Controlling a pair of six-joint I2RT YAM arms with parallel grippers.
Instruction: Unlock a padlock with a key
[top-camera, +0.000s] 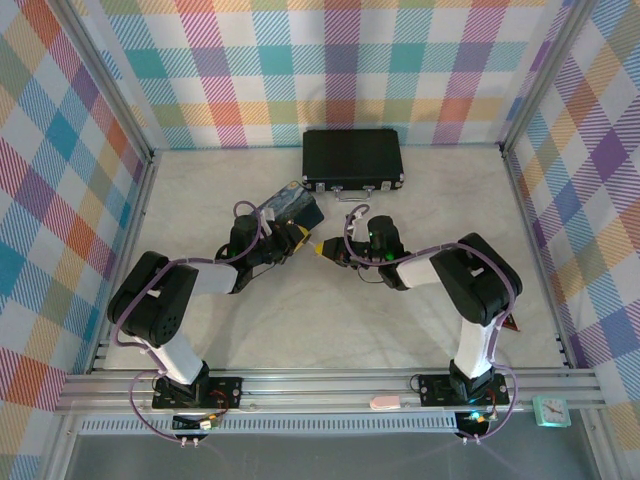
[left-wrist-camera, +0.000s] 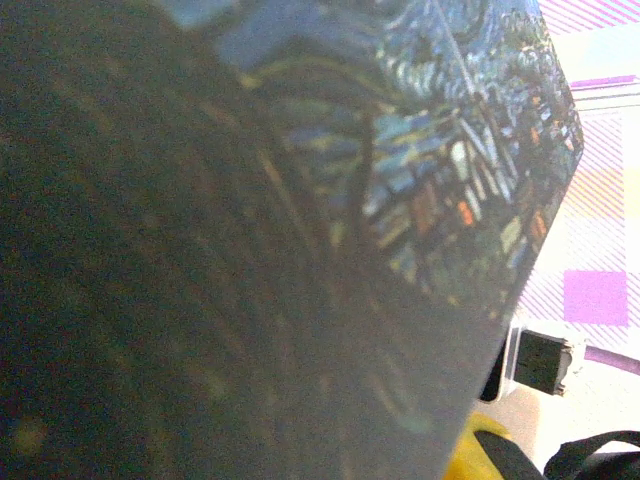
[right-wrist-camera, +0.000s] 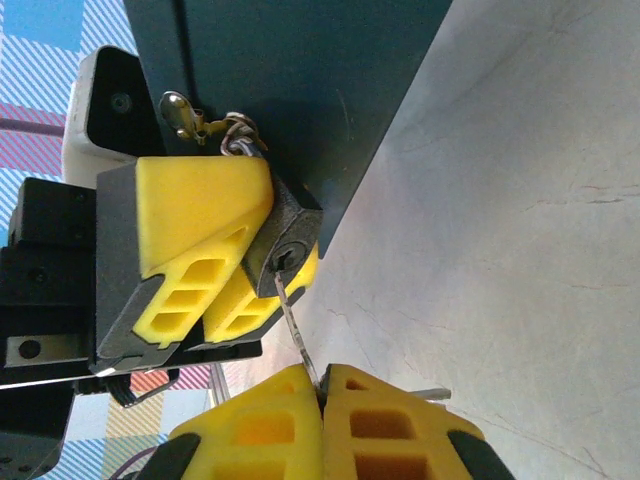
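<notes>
Left arm: left claw (top-camera: 292, 238) sits at about 9 o'clock of bench centre in the top view, clamped on the padlock (right-wrist-camera: 292, 232). The right wrist view shows its two yellow fingers (right-wrist-camera: 195, 240) pinching the dark body, keyway face pointing toward 6 o'clock. The shackle (right-wrist-camera: 240, 138) comes out at 11 o'clock of the body and looks hooked through the small hasp on the blue tin (right-wrist-camera: 300, 70), so lock and tin are tied together. The tin lies at 1 o'clock of the left claw and takes up most of the left wrist view. The black briefcase (top-camera: 352, 160) is at 12 o'clock on the bench (right-wrist-camera: 520, 200), well apart, not in play. The key (right-wrist-camera: 293, 322) runs from the keyway down to 5 o'clock into the right claw (right-wrist-camera: 322, 395), whose pads are pressed together on the key's end. The tip is at the keyway mouth; I can't tell how deep it sits. Judgement: the job is mid-insertion, nothing turned yet. Risks: the blade is thin and held only at its end, so any off-axis push could bend it or pivot it in the pads. Twisting before it is fully seated would jam or slip. Twist torque goes into the left claw's corner grip, so the body could rotate out. A push along the key could drag the tin via the shackle and shift the keyway off line.
</notes>
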